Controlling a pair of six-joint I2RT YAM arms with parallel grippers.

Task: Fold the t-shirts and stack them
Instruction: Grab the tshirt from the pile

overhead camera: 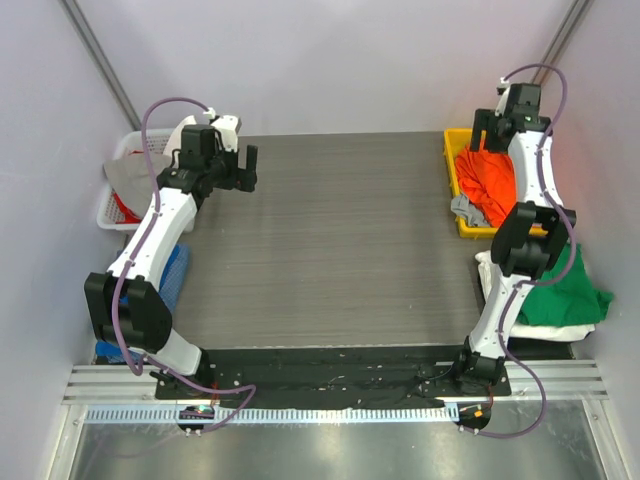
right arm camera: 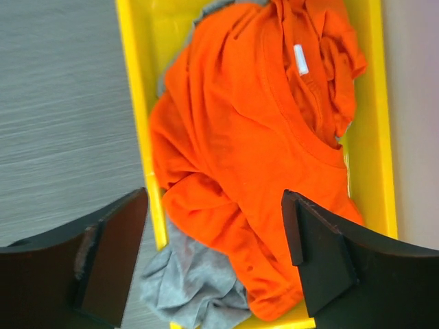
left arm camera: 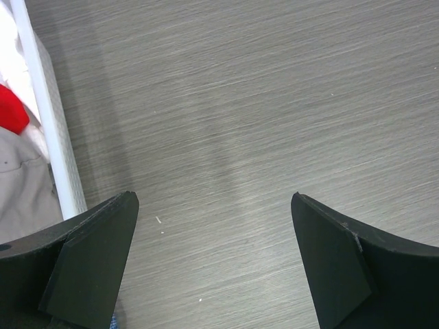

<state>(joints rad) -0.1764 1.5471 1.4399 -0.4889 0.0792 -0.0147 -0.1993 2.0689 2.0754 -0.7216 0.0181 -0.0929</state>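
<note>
The orange shirt (right arm camera: pixel 240 137) lies crumpled in a yellow bin (right arm camera: pixel 134 68) at the far right corner of the table (overhead camera: pixel 340 240), its neck opening and white label facing up. A grey shirt (right arm camera: pixel 192 281) sits under it and spills out at the near end of the bin. The right gripper (right arm camera: pixel 214 205) hangs above this pile with its fingers spread wide apart, one over the bin's left wall and one over the orange cloth, and they hold nothing. Whether the tips touch the cloth cannot be told.

A green shirt (overhead camera: pixel 565 290) lies off the table's right edge, nearer the arm bases, on top of a white shirt (overhead camera: pixel 550 331).

The left gripper (left arm camera: pixel 214 219) is over the bare table near the far left corner, its fingers also spread and empty. Just beside it, off the table's left edge, stands a white basket (left arm camera: pixel 55 151) that holds a beige cloth (left arm camera: pixel 24 185) and a bit of red cloth (left arm camera: pixel 10 110)
</note>
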